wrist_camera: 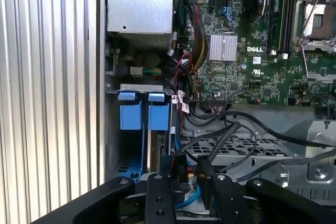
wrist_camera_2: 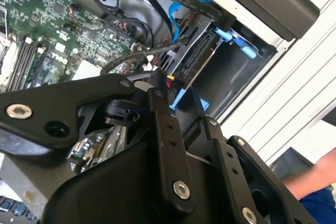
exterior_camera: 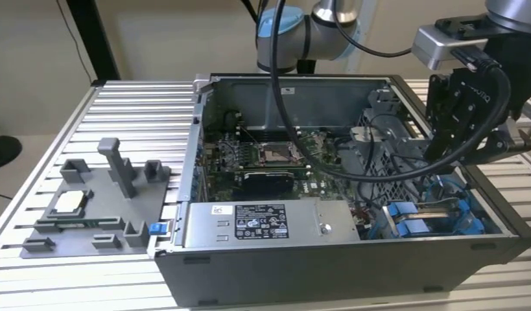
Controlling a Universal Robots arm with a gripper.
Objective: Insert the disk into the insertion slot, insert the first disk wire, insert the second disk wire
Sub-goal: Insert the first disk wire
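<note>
At the exterior view's left, a grey fixture tray [exterior_camera: 96, 220]. Further right, the power-supply box [exterior_camera: 257, 223] with a dark printed label, text left unread. Right again, at the case's near right corner, the disk [exterior_camera: 436, 210] on edge inside the insertion slot [exterior_camera: 405, 228]. Probably the first-wire step: gripper [wrist_camera: 185, 179] low over it, fingers [wrist_camera: 157, 195] apart around a black plug [wrist_camera: 178, 169]. Calls for square alignment with the disk's connector.
</note>
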